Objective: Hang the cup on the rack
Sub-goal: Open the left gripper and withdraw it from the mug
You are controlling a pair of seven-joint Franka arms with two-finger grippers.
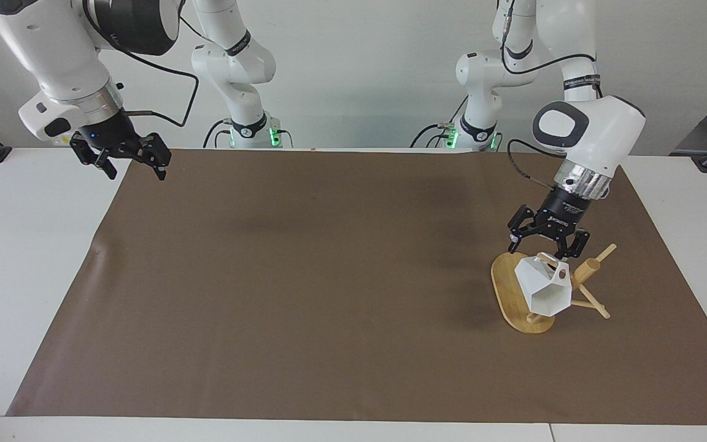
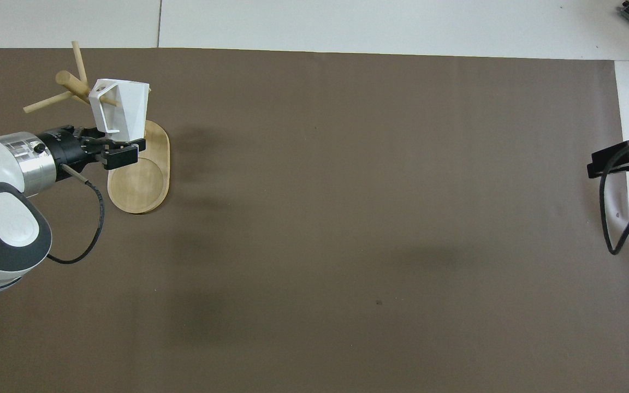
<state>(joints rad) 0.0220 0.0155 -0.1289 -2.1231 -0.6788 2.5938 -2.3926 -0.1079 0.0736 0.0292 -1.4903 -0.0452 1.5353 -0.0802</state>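
The white faceted cup hangs by its handle on a thin peg of the bamboo rack, tilted, with its mouth turned away from the robots. It hangs over the rack's oval base. In the overhead view the cup sits beside the post. My left gripper is open just above the cup and apart from it, with nothing between its fingers; from overhead the left gripper is over the base. My right gripper waits open and empty at the right arm's end.
A brown mat covers most of the white table. Other rack pegs stick out sideways and upward around the post. The right gripper and its cable show at the mat's edge in the overhead view.
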